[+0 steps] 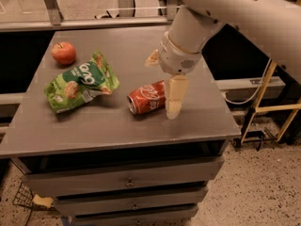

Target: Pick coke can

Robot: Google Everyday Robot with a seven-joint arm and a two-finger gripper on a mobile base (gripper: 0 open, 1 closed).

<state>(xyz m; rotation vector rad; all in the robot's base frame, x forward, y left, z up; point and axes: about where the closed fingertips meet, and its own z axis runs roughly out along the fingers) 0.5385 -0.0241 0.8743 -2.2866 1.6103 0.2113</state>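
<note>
**Approach to grasp.** The coke can (146,98) lies on its side near the middle of the desk (103,126). We see the end effector (162,86) over the can's right end, jaws parted, one nearer and one farther, apparently to straddle its body. The apple (63,52) and snack bag (80,81) sit to the left, apart from the can.
</note>
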